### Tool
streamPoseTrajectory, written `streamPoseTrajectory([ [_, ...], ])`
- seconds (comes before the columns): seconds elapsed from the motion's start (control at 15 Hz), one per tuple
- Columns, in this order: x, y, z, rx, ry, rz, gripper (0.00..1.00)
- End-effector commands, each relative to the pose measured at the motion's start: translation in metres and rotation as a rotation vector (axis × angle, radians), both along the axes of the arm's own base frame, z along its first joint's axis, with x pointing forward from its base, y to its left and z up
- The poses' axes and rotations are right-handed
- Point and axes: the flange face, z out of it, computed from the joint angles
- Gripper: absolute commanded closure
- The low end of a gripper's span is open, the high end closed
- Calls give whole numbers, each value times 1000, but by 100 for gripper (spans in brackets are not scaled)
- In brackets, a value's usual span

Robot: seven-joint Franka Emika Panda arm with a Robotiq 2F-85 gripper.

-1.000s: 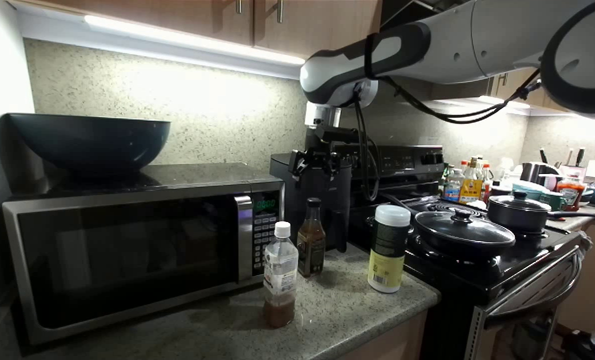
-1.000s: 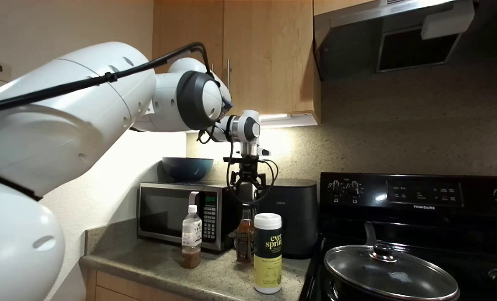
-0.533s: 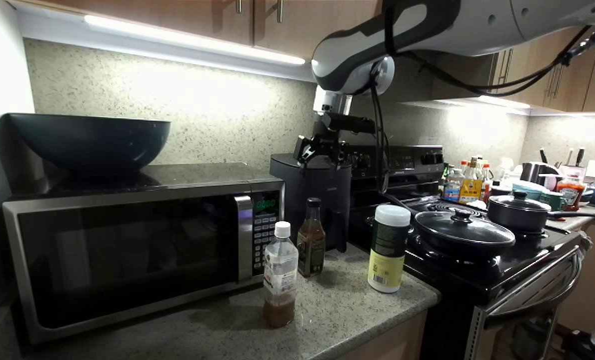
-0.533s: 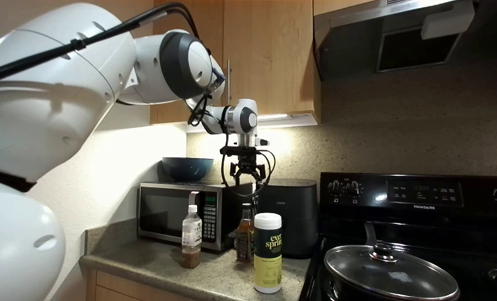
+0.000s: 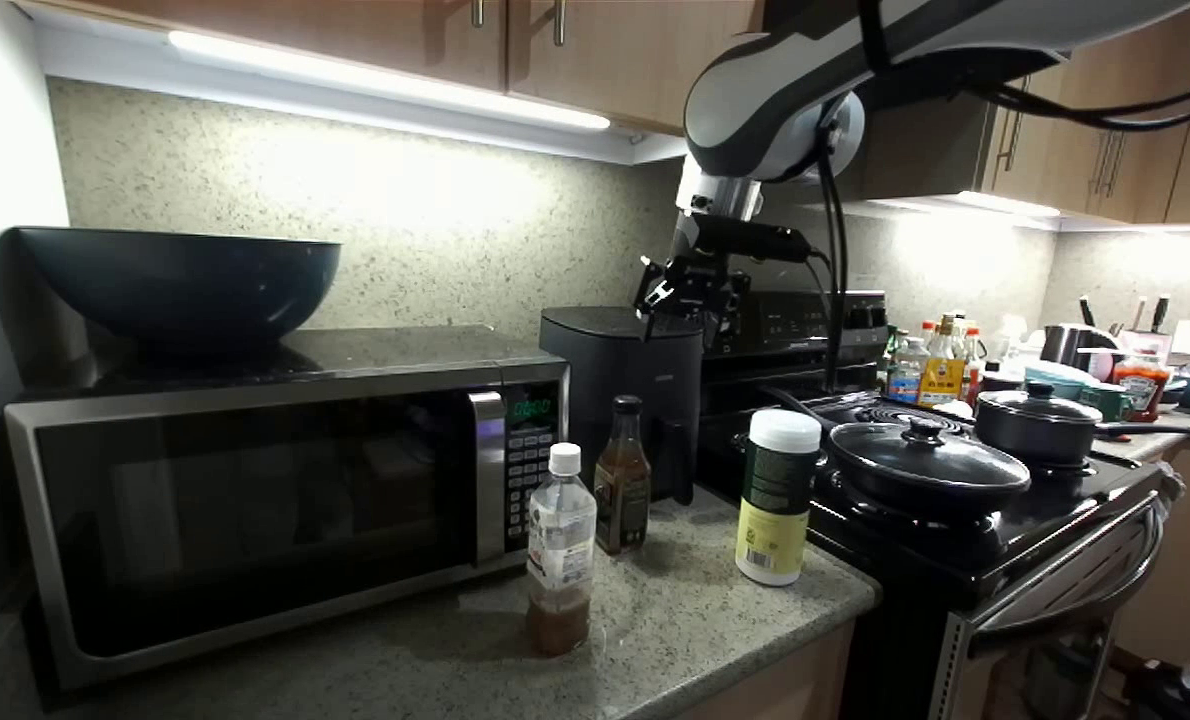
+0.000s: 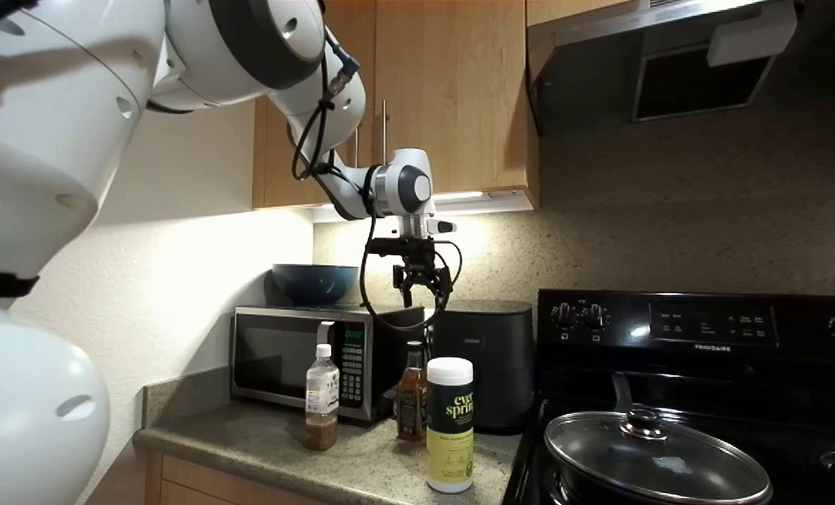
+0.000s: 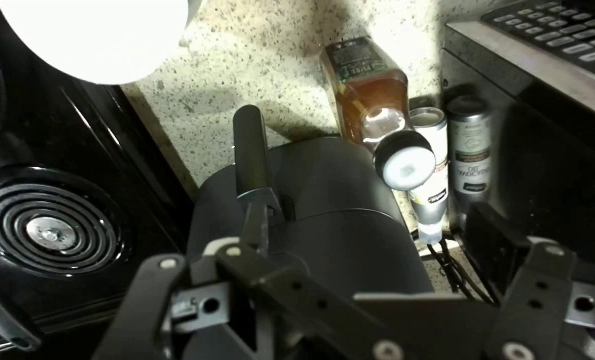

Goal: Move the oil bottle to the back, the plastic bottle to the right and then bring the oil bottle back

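Jaws on our gripper are spread pretty wide, up near the top of the black air fryer. Our oil bottle stands upright on the counter just in front of that air fryer, clear of the jaws and lower than them; in the wrist view we see its cap out ahead of the gap. Fwiw we can't tell if the bottle touches the air fryer. Farther out front, left of the air fryer as we face it, there's the plastic bottle, also upright, and the white-lidded canister is out front too.
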Motion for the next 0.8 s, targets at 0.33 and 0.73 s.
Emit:
streamPoseTrajectory([
  [0.33, -56, -8, -8, 14, -41, -109, 0],
  [0.73, -64, 8, -17, 2, 10, -45, 0],
])
